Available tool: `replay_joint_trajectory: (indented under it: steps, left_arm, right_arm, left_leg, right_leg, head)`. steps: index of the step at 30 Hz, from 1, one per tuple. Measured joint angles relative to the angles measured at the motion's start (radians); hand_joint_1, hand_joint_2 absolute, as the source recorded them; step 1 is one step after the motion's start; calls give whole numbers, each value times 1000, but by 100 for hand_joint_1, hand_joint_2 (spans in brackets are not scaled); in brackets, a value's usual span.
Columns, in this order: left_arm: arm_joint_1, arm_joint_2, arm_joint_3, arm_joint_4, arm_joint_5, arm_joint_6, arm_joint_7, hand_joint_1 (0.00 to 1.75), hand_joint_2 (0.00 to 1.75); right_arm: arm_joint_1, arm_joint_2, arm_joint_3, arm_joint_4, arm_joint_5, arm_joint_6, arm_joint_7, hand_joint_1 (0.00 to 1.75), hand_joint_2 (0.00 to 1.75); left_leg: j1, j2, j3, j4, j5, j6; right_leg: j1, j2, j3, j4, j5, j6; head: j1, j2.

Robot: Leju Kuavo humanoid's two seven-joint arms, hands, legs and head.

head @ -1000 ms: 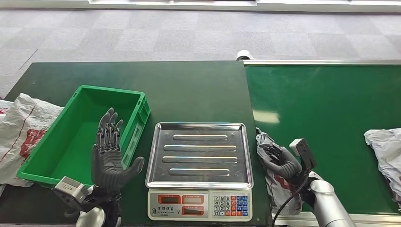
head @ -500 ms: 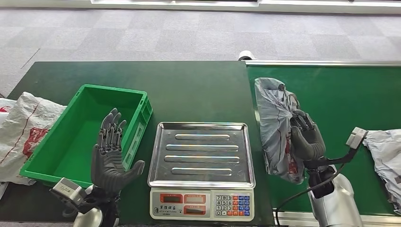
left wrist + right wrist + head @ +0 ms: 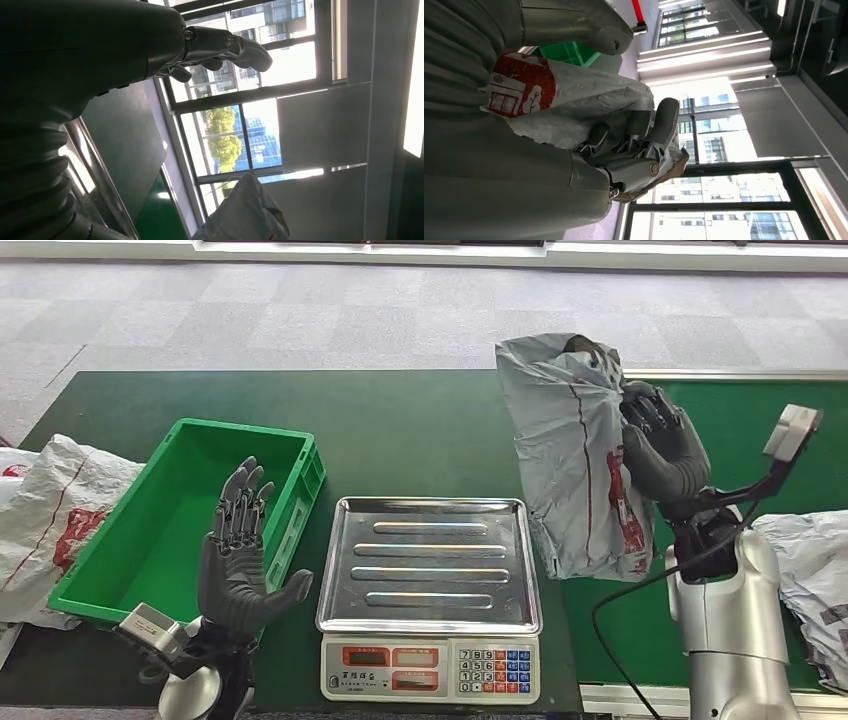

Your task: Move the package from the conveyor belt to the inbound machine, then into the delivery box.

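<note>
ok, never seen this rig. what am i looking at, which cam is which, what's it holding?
A humanoid robot with two arms. The wide picture is its head camera looking down; the other two sit at its wrists and are turned. Its right hand grips a grey package, lifted off the green conveyor belt. The left hand is open and holds nothing, near the green box. Between them stands a scale with a bare steel tray. More bags lie at both sides.

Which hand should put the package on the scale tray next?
Right. The right hand grips the package, hanging beside the tray. The left hand is spread and holds nothing, near the green box.
</note>
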Motion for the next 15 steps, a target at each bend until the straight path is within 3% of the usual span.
replay_joint_trajectory:
  steps: [6, 10, 15]
  left_arm:
    - [-47, -19, 0, 35, -4, 0, 0, 0, 175]
    - [-87, -37, -5, 54, -4, 8, 0, 0, 175]
    - [-111, -50, -7, 64, -8, 16, 0, 0, 175]
  right_arm:
    - [-246, 65, 106, 133, 50, -55, 103, 175, 175]
    - [-394, 173, 235, 304, 60, -76, 133, 175, 175]
    - [-467, 286, 353, 444, 47, -102, 139, 175, 175]
  left_leg:
    - [0, 0, -3, 0, 4, 0]
    - [0, 2, -2, 0, 5, -2]
    - [1, -1, -3, 0, 6, -3]
  right_leg:
    - [0, 0, -2, 0, 4, 0]
    - [1, 3, -4, 1, 5, -2]
    - [3, -1, -4, 1, 5, -2]
  head:
    - [0, 0]
    - [0, 0]
    - [0, 0]
